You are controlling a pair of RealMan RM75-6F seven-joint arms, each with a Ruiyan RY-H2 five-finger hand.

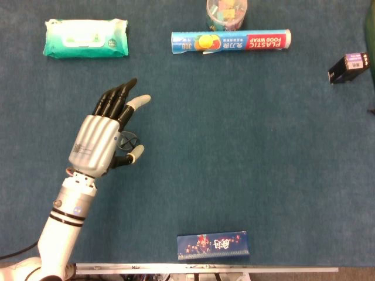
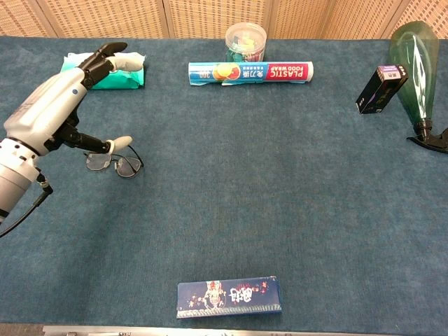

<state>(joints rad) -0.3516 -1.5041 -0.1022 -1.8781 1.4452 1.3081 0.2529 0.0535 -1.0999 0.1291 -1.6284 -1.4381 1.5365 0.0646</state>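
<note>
My left hand (image 1: pixel 104 137) (image 2: pixel 63 105) hovers open above the blue table, fingers spread and pointing away from me. A pair of thin-framed glasses (image 2: pixel 115 163) lies right under it; in the head view the hand covers most of the glasses (image 1: pixel 130 139), leaving only one lens edge showing. The thumb reaches out over the frame. I cannot tell whether it touches. My right hand shows in neither view.
At the back lie a green wet-wipes pack (image 1: pixel 86 37), a plastic food wrap box (image 1: pixel 231 41) and a clear tub of small items (image 1: pixel 226 13). A dark small box (image 1: pixel 348 67) and a green spray bottle (image 2: pixel 415 56) sit at the right. A blue box (image 1: pixel 212 245) lies near the front edge.
</note>
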